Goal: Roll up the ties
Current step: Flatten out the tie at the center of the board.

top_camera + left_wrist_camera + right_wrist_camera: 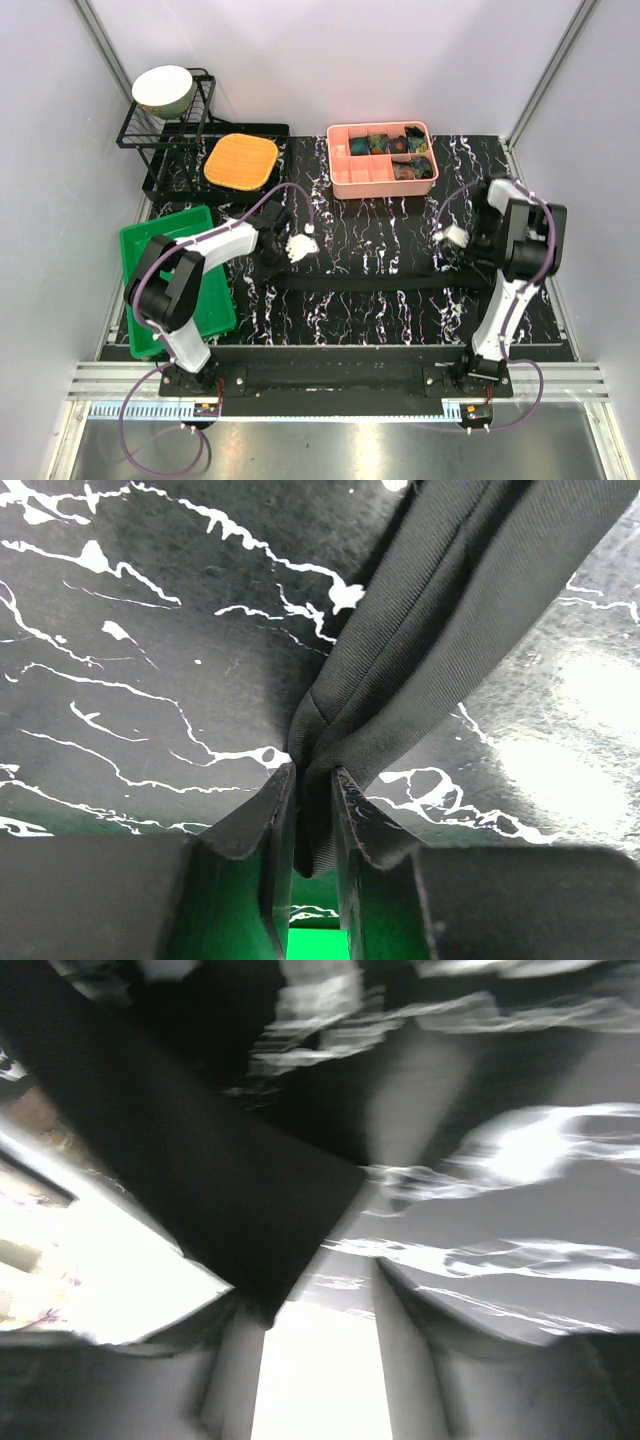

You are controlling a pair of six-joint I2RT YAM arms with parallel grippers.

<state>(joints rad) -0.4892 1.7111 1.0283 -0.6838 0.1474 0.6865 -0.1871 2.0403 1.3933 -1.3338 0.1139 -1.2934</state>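
Left gripper (312, 780) pinches the 9 o'clock end of the tie (430, 650); right gripper (315, 1295) stands half open, seemingly empty. Next, probably, grip its 3 o'clock end.

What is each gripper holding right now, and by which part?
The left gripper pinches the black tie by its folded end. The right wrist view is blurred: whether the right gripper holds anything cannot be told.

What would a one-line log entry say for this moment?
left fingers: pinching folded end of black tie | right fingers: apart, nothing between, view blurred | tie: stretched across mat between both arms
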